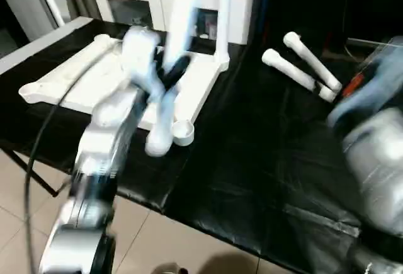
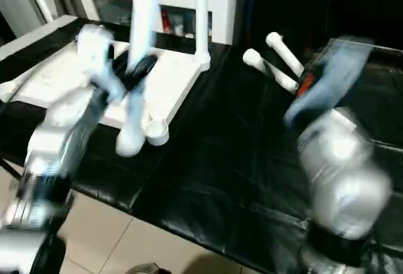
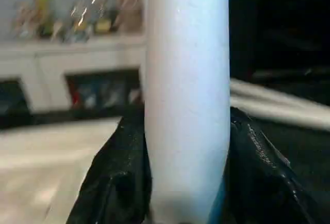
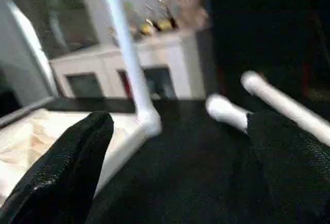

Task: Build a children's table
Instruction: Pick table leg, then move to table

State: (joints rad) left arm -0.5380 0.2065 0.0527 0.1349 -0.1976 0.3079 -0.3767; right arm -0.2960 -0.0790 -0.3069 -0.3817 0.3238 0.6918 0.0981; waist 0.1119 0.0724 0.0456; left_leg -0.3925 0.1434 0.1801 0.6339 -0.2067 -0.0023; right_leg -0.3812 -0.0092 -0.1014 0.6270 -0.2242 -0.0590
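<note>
The children's table top (image 1: 75, 82) lies upside down on the left of the black-covered work table. One white leg (image 1: 221, 28) stands upright in its far right corner. My left gripper (image 1: 171, 75) is shut on a second leg (image 3: 186, 80), which leans slightly, its thick lower end (image 1: 157, 140) beside the near right corner socket (image 1: 184, 133). The black fingers (image 3: 116, 183) press on both sides of that leg. Two more legs (image 1: 301, 66) lie loose on the cloth to the right. My right gripper (image 4: 180, 123) hovers open over the cloth near them, holding nothing.
A white cabinet (image 1: 138, 0) with glass doors stands behind the work table. The black cloth (image 1: 252, 154) covers the table up to its front edge, with tiled floor (image 1: 157, 236) below. A black cable (image 1: 44, 135) hangs from my left forearm.
</note>
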